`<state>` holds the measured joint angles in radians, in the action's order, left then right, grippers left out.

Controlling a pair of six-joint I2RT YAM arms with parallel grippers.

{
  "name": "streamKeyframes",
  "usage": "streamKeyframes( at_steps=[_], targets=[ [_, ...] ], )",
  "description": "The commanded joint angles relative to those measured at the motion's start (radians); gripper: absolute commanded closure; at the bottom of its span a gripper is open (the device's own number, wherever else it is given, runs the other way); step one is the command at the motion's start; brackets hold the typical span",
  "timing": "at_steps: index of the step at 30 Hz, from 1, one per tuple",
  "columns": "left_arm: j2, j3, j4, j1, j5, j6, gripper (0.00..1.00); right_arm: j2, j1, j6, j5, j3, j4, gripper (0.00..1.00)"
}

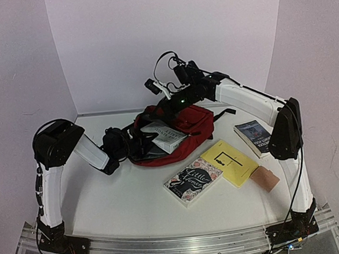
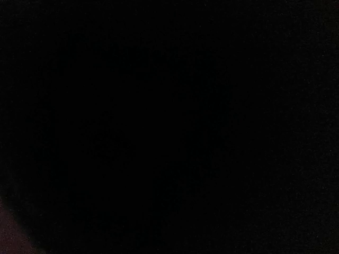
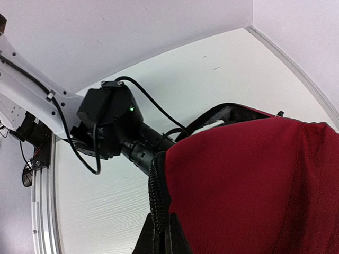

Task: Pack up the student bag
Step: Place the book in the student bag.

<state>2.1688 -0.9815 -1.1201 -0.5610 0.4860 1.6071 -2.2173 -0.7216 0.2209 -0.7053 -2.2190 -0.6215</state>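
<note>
The student bag [image 1: 190, 120] is a dark red backpack lying in the middle of the table, its mouth facing left. A white-and-grey book [image 1: 166, 137] sticks half out of the mouth. My right gripper [image 1: 159, 108] is shut on the bag's black zip edge [image 3: 158, 211] and holds the upper rim up; red fabric [image 3: 249, 185] fills the right wrist view. My left gripper reaches into the bag's mouth from the left, with its wrist [image 1: 116, 142] just outside. Its fingers are hidden inside, and the left wrist view is black.
A floral "Little Women" book [image 1: 193, 180], a yellow book [image 1: 229, 162], a dark book [image 1: 255, 137] and a tan flat object [image 1: 264, 178] lie on the white table [image 1: 129, 208] right of and in front of the bag. Walls stand close behind and at both sides.
</note>
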Motion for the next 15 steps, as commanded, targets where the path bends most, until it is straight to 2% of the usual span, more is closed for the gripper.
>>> streamKeyframes(
  at_steps=[1, 7, 10, 15],
  targets=[
    [0.023, -0.122, -0.097, 0.004, 0.028, 0.004, 0.98, 0.051, -0.010, 0.008, -0.115, -0.042, -0.002, 1.00],
    [0.056, -0.204, -0.019, 0.017, 0.001, -0.039, 0.98, 0.053, -0.010, 0.022, -0.170, -0.028, -0.012, 1.00],
    [0.017, -0.126, -0.058, 0.047, -0.053, -0.038, 1.00, 0.042, -0.010, 0.029, -0.175, -0.044, -0.014, 1.00],
    [-0.168, 0.092, -0.042, 0.089, -0.190, -0.106, 1.00, -0.018, -0.011, 0.012, -0.207, -0.134, -0.014, 1.00]
  ],
)
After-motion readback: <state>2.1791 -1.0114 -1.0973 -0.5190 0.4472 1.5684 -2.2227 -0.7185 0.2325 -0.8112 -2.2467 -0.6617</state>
